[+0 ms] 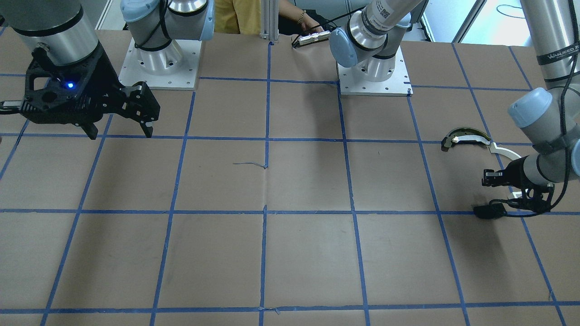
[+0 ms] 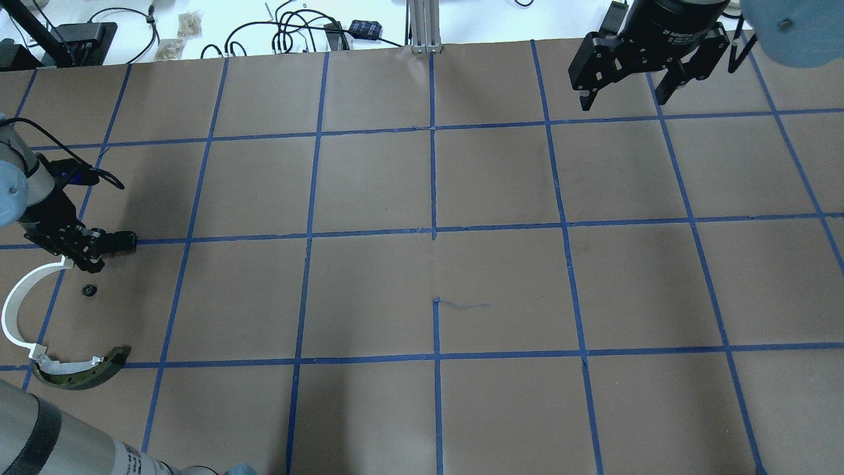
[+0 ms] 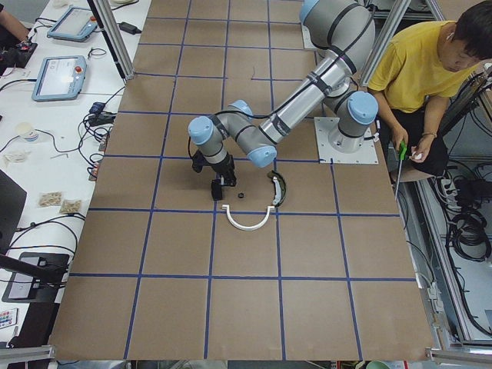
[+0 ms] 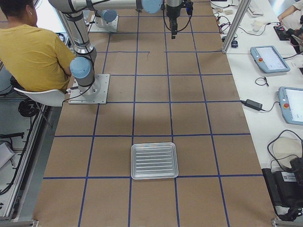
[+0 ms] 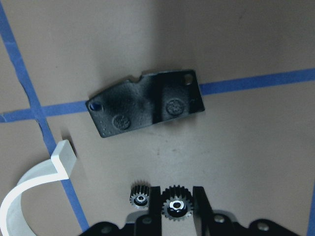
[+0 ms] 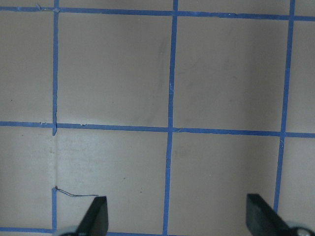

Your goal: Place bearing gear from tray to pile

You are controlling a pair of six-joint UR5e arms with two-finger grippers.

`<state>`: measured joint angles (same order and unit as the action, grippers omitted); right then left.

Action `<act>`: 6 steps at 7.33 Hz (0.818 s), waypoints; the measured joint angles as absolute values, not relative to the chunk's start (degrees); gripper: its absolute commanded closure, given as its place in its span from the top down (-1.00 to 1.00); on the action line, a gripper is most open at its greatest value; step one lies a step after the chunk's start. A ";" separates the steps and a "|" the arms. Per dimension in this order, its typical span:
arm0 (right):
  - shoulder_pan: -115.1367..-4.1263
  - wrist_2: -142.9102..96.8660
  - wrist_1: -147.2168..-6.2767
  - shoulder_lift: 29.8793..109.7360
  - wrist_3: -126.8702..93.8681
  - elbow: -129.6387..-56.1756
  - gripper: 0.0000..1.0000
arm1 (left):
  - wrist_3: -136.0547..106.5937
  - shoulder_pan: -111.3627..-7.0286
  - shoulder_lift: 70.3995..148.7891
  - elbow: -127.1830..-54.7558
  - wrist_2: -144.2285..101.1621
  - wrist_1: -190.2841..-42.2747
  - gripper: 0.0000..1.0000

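Note:
In the left wrist view my left gripper (image 5: pixel 176 192) is shut on a small black bearing gear (image 5: pixel 177 207), held low over the pile. A second small gear (image 5: pixel 140 197) sits just left of the fingers. The pile holds a flat black plate (image 5: pixel 147 108), a white curved strip (image 5: pixel 29 186) and a dark arc piece (image 2: pixel 82 373). From overhead the left gripper (image 2: pixel 89 260) is above the strip (image 2: pixel 16 310), with a loose gear (image 2: pixel 89 289) beside it. My right gripper (image 2: pixel 623 99) is open and empty, high at the far right. The silver tray (image 4: pixel 154 161) looks empty.
The table is brown paper with a blue tape grid (image 2: pixel 433 231). A person in a yellow shirt (image 3: pixel 419 69) sits behind the robot bases. Cables and devices lie beyond the table's far edge (image 2: pixel 297 33).

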<state>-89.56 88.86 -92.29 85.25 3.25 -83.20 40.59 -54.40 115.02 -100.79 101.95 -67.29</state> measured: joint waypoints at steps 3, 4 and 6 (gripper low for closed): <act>-89.60 88.82 -92.28 85.31 3.18 -83.23 1.00 | 40.87 -53.21 115.99 -101.72 102.10 -66.95 -0.64; -89.59 88.84 -92.28 85.32 3.15 -83.23 1.00 | 40.94 -53.14 115.98 -101.97 102.17 -66.98 -0.43; -89.61 88.85 -92.29 85.34 3.14 -83.23 1.00 | 41.04 -53.09 115.98 -102.46 102.27 -67.03 0.53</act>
